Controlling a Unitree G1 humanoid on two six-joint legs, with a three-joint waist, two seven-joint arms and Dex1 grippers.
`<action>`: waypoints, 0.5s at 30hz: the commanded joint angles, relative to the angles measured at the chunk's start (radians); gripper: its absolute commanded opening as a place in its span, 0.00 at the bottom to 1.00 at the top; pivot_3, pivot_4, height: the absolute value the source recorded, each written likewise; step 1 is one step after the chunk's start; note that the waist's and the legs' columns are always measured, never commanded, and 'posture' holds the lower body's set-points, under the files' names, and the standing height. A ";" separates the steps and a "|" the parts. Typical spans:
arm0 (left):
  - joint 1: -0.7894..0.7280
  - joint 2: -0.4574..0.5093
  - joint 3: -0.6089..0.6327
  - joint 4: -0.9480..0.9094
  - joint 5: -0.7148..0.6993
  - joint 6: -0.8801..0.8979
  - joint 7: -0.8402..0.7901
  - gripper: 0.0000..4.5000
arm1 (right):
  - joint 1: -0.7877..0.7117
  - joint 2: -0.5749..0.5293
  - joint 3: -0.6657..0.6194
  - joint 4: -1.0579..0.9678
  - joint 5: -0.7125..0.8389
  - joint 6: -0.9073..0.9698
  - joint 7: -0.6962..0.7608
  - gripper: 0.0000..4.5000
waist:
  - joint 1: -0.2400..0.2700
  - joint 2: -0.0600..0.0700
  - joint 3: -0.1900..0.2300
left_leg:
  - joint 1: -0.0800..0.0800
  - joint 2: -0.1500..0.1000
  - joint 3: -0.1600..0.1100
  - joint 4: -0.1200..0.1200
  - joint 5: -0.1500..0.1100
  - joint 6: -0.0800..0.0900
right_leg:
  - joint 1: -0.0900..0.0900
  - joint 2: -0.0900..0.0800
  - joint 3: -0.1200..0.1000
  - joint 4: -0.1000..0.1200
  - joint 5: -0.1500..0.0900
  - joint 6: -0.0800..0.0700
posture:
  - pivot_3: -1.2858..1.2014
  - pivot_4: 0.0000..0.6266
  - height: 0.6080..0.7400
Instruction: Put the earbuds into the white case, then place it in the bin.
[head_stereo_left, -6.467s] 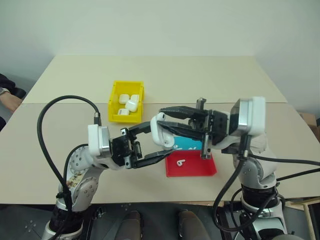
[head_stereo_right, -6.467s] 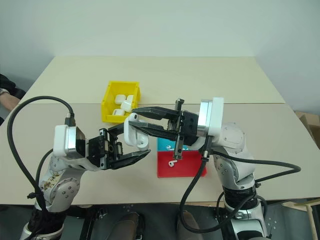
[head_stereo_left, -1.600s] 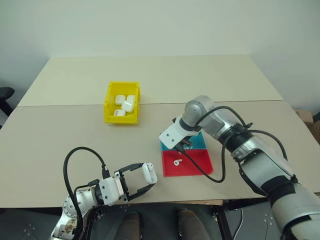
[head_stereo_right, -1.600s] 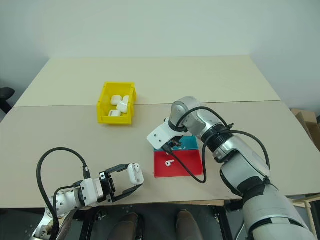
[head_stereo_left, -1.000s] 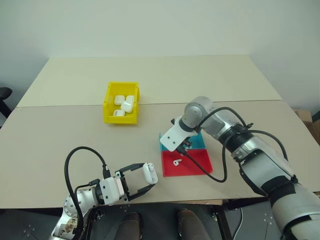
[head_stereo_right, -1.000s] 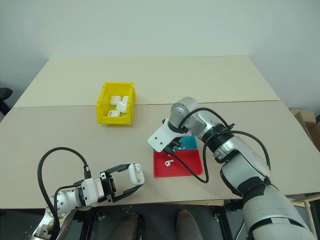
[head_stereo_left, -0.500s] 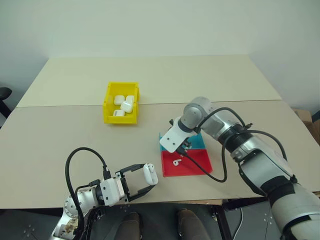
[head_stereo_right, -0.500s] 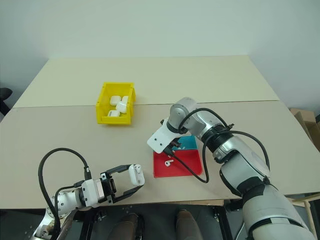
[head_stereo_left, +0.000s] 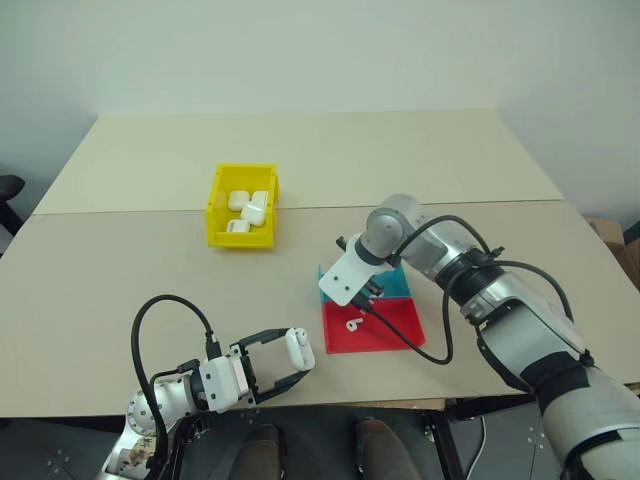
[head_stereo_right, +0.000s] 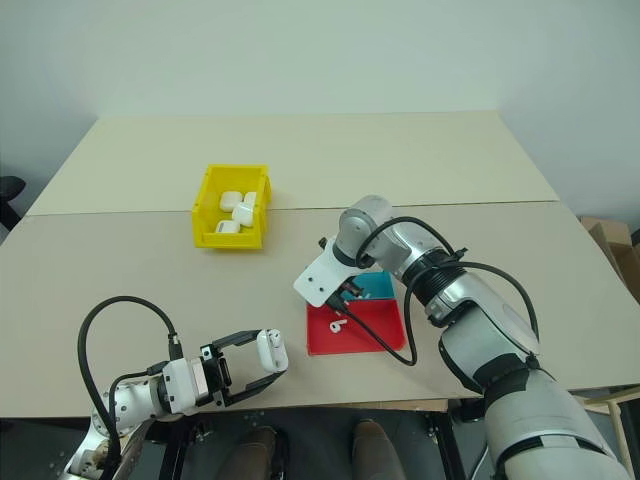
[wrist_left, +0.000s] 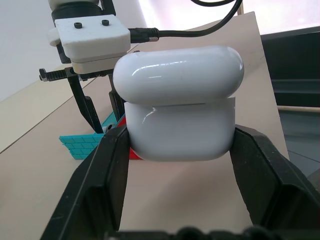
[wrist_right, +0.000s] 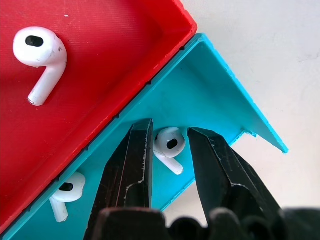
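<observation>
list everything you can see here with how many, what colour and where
table: one, beige, under everything
bin: one, yellow, a little left of the table's middle, towards the back
cases in the bin: several, white; exact count unclear
red tray: one, near the front edge, touching the blue tray
blue tray: one, just behind the red tray
earbuds: three, white; one in the red tray, two in the blue tray, one of them between the right gripper's fingers
white case: one, lid open, held off the table at the front left
left gripper: black fingers shut on the white case
right gripper: black fingers pointing down into the blue tray, either side of an earbud, not yet touching it
</observation>
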 joint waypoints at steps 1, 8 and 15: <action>0.000 0.006 -0.003 -0.021 -0.002 -0.023 0.005 0.61 | 0.004 -0.031 -0.010 -0.034 0.001 -0.063 0.014 0.34 | 0.000 0.000 0.000 | 0.000 0.000 0.000 0.000 0.000 0.000 | 0.000 0.000 0.000 0.000 0.000 0.000 | 0.52 0.24 1.00; 0.001 0.006 -0.005 -0.020 0.006 -0.022 0.011 0.61 | -0.023 -0.076 -0.033 -0.116 0.088 -0.259 0.053 0.34 | -0.003 0.000 0.000 | -0.001 0.000 0.000 0.000 0.000 0.000 | 0.000 -0.001 0.000 -0.001 0.000 0.000 | 0.52 0.24 1.00; -0.005 0.006 -0.009 -0.013 0.011 -0.023 0.015 0.61 | -0.052 -0.084 -0.023 -0.085 0.075 -0.359 0.015 0.34 | -0.001 0.000 0.000 | 0.000 0.001 0.000 -0.001 0.000 0.000 | 0.000 0.000 0.000 0.001 -0.001 -0.001 | 0.52 0.24 1.00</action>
